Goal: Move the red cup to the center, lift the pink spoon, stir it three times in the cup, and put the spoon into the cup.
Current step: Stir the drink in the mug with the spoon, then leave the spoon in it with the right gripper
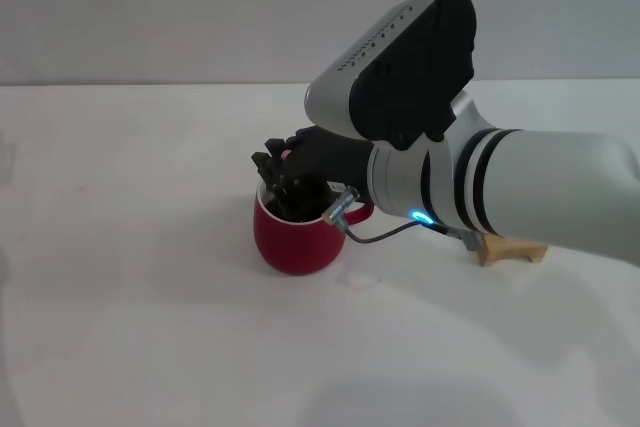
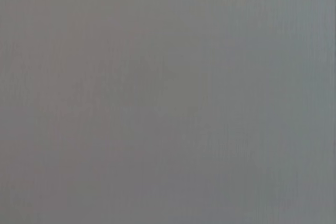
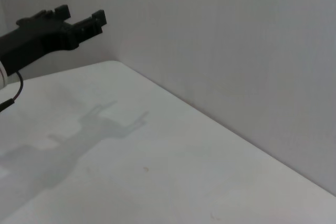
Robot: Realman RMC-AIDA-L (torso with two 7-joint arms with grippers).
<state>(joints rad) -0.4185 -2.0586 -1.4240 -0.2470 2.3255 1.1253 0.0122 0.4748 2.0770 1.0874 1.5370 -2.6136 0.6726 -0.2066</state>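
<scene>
A white table (image 1: 150,327) carries everything — plain and matte, running back to a pale wall. On it stands the red cup (image 1: 295,239), near the middle. To the right of the cup, well apart from it, lies a small wooden piece (image 1: 512,250) — light tan, partly hidden under the arm. A faint shadow falls on the surface just right of the cup.

My right gripper (image 1: 275,169) fills the mouth of the red cup (image 1: 295,239), blocking entry from above. White table (image 1: 130,277) lies open on my left; a wooden block (image 1: 512,250), probably, sits under my forearm.
</scene>
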